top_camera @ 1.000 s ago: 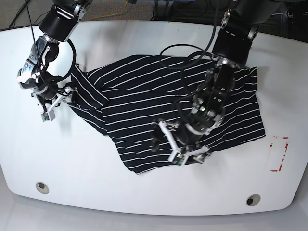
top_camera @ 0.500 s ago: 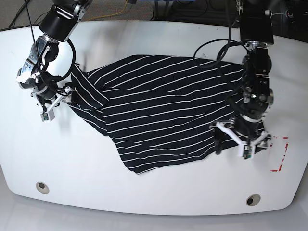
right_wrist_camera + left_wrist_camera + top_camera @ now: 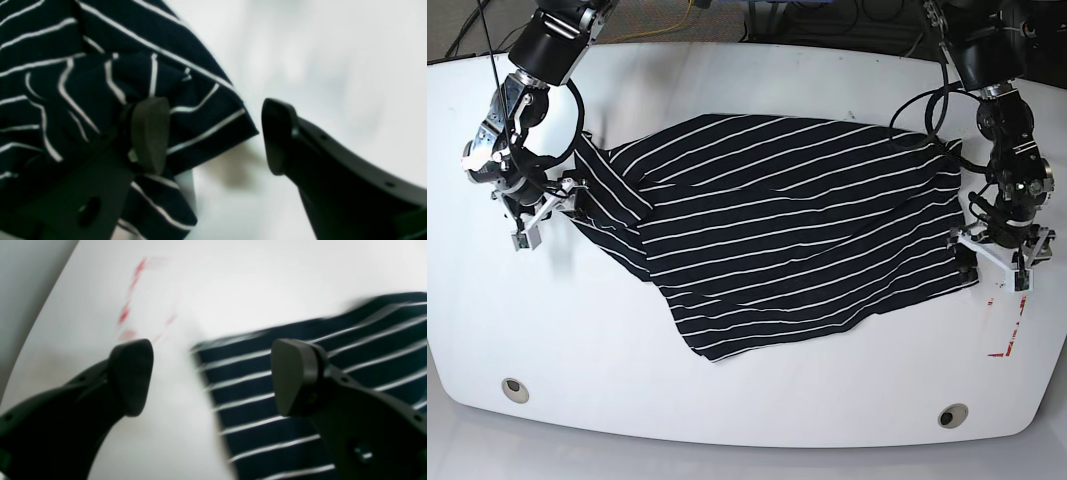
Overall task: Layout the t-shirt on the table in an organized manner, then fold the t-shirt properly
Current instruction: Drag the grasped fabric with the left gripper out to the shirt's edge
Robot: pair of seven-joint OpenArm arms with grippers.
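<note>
The t-shirt [image 3: 777, 235] is spread across the middle of the white desk [image 3: 727, 400], black with thin white stripes, but it's far from neat. The body lies at a slant, the bottom corner points toward the near edge of the desk, and one sleeve is bunched up on the side where the right arm sits.

The right tool [image 3: 535, 215] is at that bunched sleeve. In its wrist view the jaws stand apart, one finger [image 3: 150, 133] over the crumpled striped fabric and the other over bare desk, with the sleeve hem poking into the gap between them. It isn't pinching anything; whether that one finger actually touches the cloth I can't tell.

The left tool [image 3: 995, 268] is at the opposite end, right at the shirt's side edge. Its jaws are spread wide too, nothing between them. In the wrist view one finger [image 3: 297, 376] hangs over the striped cloth and the other over plain white desk, with the shirt's edge running between them.

As for writing or labels: I can't read any. The only marking is the red-marked rectangle [image 3: 1009, 320] on the desk just past the left tool, more broken red lines than text, and it's smeared in the wrist view. There's also two small round grommets [image 3: 515, 388] near the front edge.
</note>
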